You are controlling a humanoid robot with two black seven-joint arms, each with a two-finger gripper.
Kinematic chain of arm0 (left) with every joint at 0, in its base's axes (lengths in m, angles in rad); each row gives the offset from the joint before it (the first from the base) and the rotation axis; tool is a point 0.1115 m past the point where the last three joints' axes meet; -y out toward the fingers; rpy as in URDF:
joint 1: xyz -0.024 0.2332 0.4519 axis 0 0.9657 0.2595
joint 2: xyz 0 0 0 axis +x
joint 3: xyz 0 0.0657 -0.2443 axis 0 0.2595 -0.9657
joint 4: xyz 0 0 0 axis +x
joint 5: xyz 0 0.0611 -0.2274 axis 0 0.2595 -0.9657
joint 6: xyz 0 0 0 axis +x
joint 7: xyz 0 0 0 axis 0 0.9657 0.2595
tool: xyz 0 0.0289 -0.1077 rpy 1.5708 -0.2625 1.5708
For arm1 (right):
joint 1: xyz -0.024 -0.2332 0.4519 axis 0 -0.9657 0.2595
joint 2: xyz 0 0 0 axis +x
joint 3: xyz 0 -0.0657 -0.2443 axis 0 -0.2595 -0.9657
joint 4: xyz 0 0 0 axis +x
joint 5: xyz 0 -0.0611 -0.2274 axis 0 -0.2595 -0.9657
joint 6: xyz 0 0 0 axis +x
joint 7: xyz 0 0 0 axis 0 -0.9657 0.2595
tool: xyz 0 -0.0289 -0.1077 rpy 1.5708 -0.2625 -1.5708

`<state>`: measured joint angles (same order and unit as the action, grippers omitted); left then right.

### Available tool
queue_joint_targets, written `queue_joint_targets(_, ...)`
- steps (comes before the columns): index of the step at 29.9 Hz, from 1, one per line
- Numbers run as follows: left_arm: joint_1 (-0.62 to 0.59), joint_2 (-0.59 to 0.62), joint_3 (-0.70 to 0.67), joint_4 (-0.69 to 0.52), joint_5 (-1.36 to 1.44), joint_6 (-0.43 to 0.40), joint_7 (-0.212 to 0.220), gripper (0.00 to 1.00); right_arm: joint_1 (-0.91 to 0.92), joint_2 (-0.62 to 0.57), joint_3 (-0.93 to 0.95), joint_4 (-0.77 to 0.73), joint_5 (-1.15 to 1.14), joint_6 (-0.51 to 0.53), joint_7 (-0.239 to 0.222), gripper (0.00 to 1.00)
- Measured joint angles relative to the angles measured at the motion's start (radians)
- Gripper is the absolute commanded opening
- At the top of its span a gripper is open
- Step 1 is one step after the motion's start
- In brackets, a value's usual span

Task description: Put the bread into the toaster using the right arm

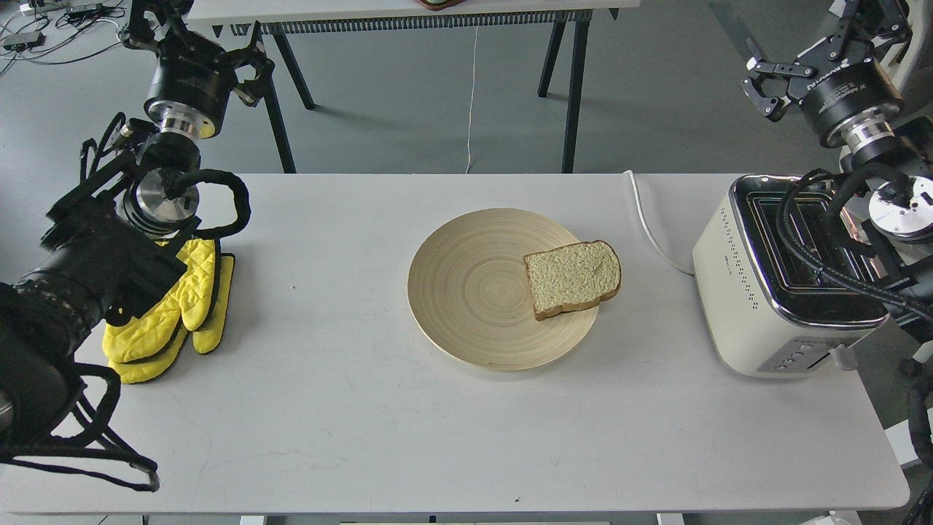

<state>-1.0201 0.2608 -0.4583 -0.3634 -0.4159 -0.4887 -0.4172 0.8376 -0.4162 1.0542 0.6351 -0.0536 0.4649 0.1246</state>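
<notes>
The bread [573,278] lies flat on the right edge of a round wooden plate [474,292], its crust hanging slightly over the rim. The cream-white toaster [765,306] stands at the table's right end, slots facing up, partly covered by my right arm's cables. My right gripper [758,86] hovers high at the upper right, behind and above the toaster, open and empty, far from the bread. My left gripper [256,76] is raised at the upper left, beyond the table's far edge, open with nothing in it.
Yellow oven gloves [178,317] lie at the table's left side beside my left arm. The toaster's white cord [649,233] runs over the far edge between plate and toaster. A second table's black legs [572,87] stand behind.
</notes>
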Motion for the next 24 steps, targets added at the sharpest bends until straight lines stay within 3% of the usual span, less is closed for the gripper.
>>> queue_joint_targets(15,-0.001,-0.008,0.002,0.008,0.002,0.0,0.0,1.0,0.0,-0.008,-0.017,0.007,-0.004,-0.014,0.0,1.0)
queue_joint_targets(24,-0.001,-0.012,-0.008,0.008,0.002,0.0,-0.003,1.0,-0.01,-0.1,-0.068,0.211,-0.089,-0.079,0.0,1.0)
